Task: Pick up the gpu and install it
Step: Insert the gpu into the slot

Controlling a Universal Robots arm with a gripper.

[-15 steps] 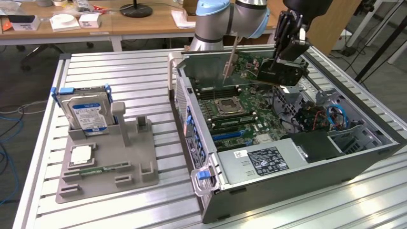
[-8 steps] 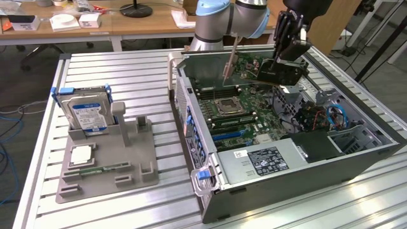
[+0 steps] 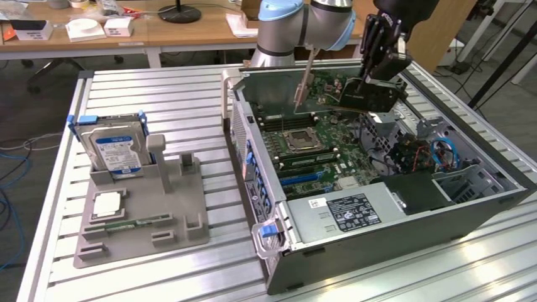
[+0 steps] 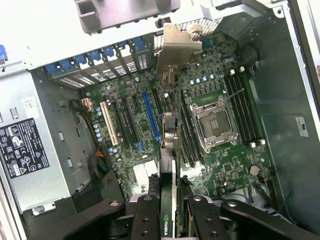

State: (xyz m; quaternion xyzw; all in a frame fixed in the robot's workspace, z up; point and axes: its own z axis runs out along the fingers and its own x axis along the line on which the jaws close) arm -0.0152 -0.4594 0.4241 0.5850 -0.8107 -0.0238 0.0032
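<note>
The gripper (image 3: 375, 80) was clenched on the gpu (image 3: 363, 99), holding it in the air over the open computer case (image 3: 491, 189), above the motherboard (image 3: 312, 154) and clear of it. In the wrist view the fingers (image 4: 146, 212) pinched the card (image 4: 169, 165) edge-on, its silvery bracket (image 4: 176, 49) pointing towards the case's rear wall, beside the CPU socket (image 4: 214, 122) and the blue slot (image 4: 151, 116).

From the wrist view I get the gpu (image 4: 168, 165) edge-on, so its faces are hidden. Its held end runs off the picture's edge, as do the fingers (image 4: 145, 220) of the gripper (image 4: 171, 212). In the exterior view the arm (image 3: 290, 25) is cropped at the top edge, and the print on the power supply label (image 3: 353, 212), near the case's front edge, is too small for me to read.
</note>
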